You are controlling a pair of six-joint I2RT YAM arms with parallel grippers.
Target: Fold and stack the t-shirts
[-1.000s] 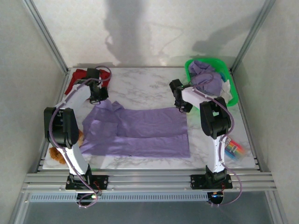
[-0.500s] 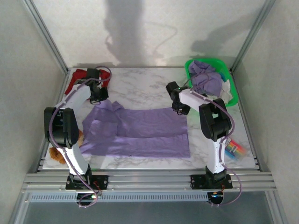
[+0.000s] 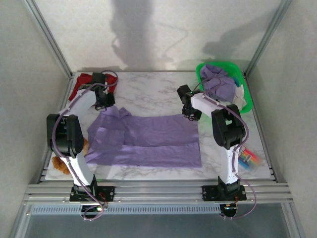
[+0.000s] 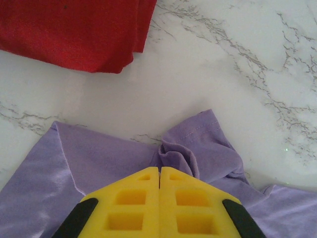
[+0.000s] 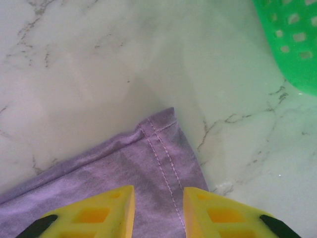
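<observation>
lavender t-shirt (image 3: pixel 148 141): lies spread on the table (image 3: pixel 148 91) between the two arms, partly folded lengthwise. Its outline matches that of a second ago, so nothing has been lifted or turned over.
far-right corner: the right wrist view shows the stitched hem corner flat on the marble, unpinched.
right gripper (image 5: pixel 157 191): over the last second it has slid a little to the left, away from the basket, and now sits over that hem corner (image 3: pixel 190 113). Its fingers stand apart with the cloth lying loose below the gap, grasping nothing.
left gripper (image 4: pixel 159 171): has stayed put at the shirt's far-left corner (image 3: pixel 103 105). Its fingers are clenched together with a pucker of lavender cloth right at the tips. I cannot tell whether any fabric is actually pinched.
meaning for the task: the only change is the right arm lining up on its corner. My judgement is that it must still close on the corner before the fold can go on.
red t-shirt (image 4: pixel 74 29): folded at the far-left corner of the table (image 3: pixel 81 84), apart from the lavender one.
green basket (image 3: pixel 247 101): far right, more lavender shirts (image 3: pixel 218 84) heaped inside, still to be folded.
brown toy (image 3: pixel 62 163): near left edge, beside the left arm.
</observation>
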